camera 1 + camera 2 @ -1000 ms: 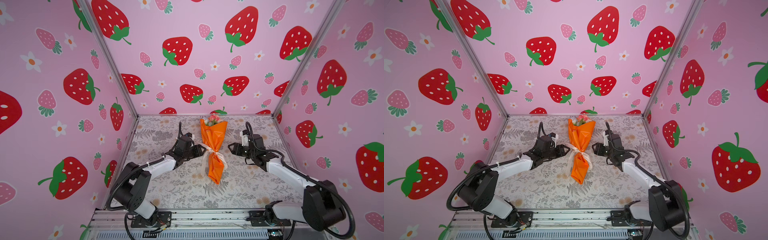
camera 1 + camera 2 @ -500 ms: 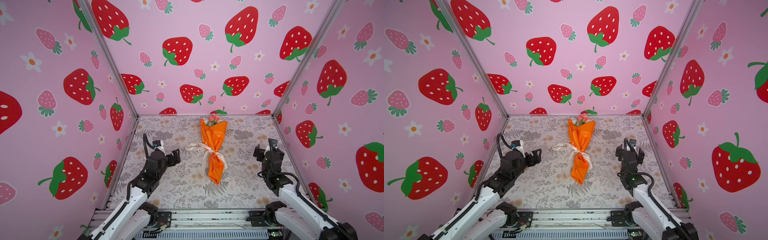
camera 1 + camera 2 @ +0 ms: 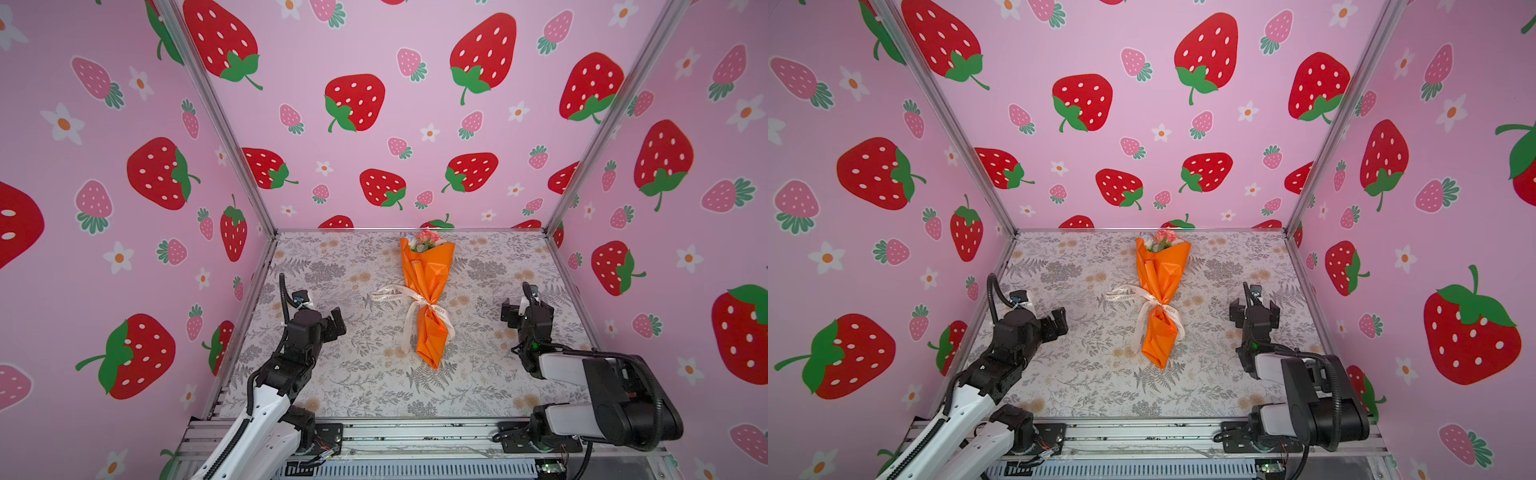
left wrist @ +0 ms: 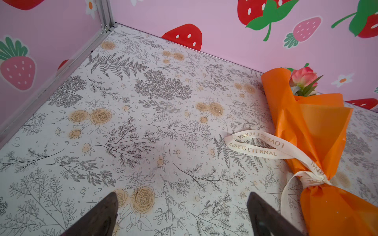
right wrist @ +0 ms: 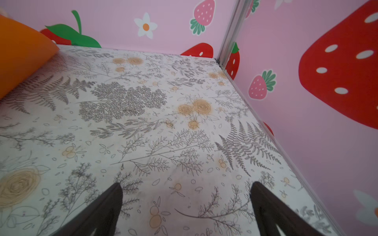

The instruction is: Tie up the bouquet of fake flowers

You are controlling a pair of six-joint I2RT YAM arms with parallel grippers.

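Find the bouquet of fake flowers lying flat at mid-table, pink and white heads toward the back wall and stems toward the robot. Note orange wrapping paper around the stems, cinched at the waist by a knotted cream ribbon, with one loop trailing over the floral-printed table toward the left. Read "LOVE IS ETERNAL" on that ribbon in the left wrist view, just beside the wrapped bouquet of fake flowers. See the left gripper well apart from the bundle, to its left in both top views, fingers spread wide over bare table. See the right gripper well apart on the opposite side, fingers likewise spread wide and holding nothing. Catch only a corner of the orange wrapping paper in the right wrist view.
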